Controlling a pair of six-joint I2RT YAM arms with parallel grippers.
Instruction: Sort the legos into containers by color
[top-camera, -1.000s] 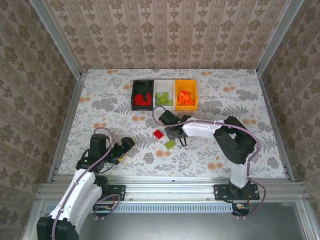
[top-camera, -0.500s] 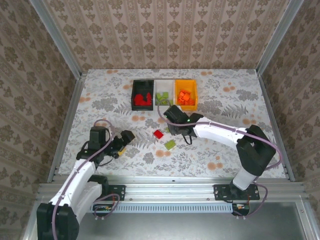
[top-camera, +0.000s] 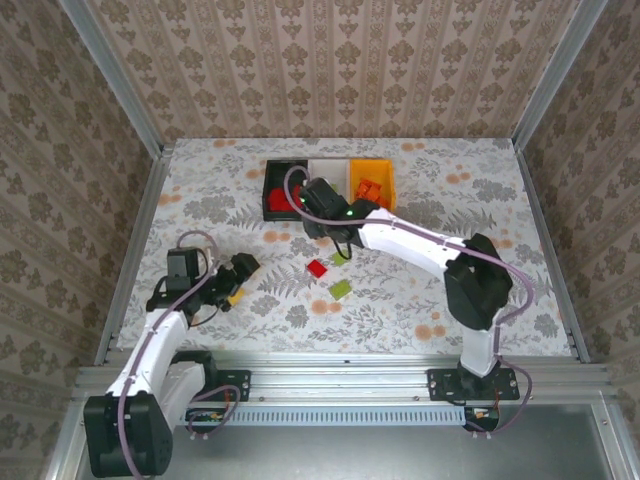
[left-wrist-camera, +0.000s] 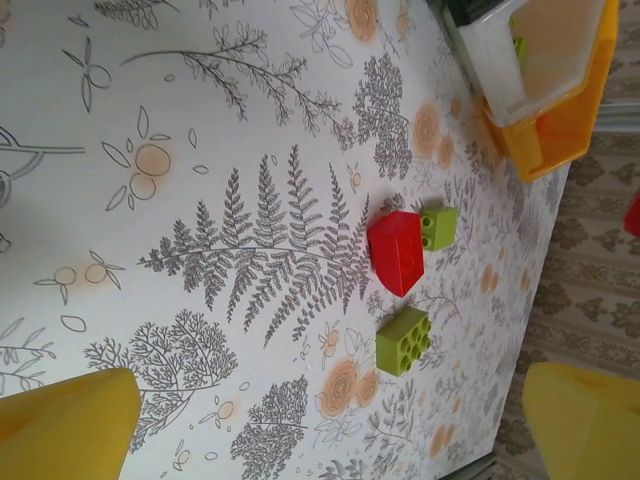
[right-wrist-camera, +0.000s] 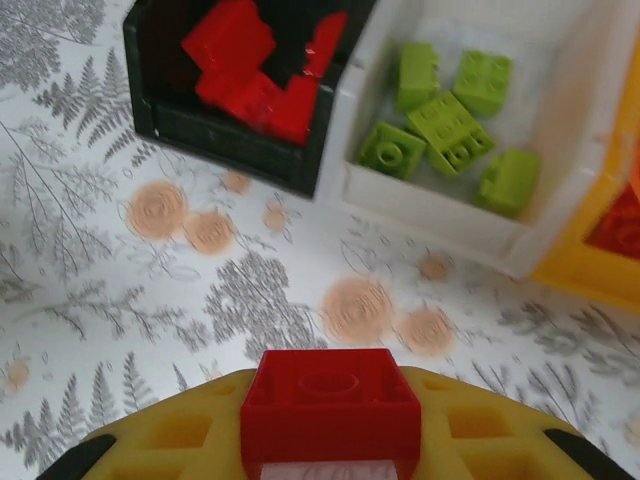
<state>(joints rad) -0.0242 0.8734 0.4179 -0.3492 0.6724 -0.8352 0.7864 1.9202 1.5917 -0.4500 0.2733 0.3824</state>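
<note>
Your right gripper (right-wrist-camera: 330, 450) was clamped on a small red plastic brick (right-wrist-camera: 330, 398), which sat hollow-side up between the yellow pads (right-wrist-camera: 180, 432). Just beyond it sat three joined open bins. The black plastic bin (right-wrist-camera: 230, 135) held a heap of red bricks (right-wrist-camera: 250, 70). The white bin (right-wrist-camera: 420, 205) held several lime green bricks (right-wrist-camera: 448, 122). The orange-yellow bin (right-wrist-camera: 590, 270) stood next to the white one. Your left gripper (left-wrist-camera: 320, 430) hung empty, jaws spread wide, over the flower-patterned table (left-wrist-camera: 200, 120). There a loose red brick (left-wrist-camera: 397, 250) lay close to a small lime brick (left-wrist-camera: 438, 227), and a larger lime brick (left-wrist-camera: 404, 340) lay near.
</note>
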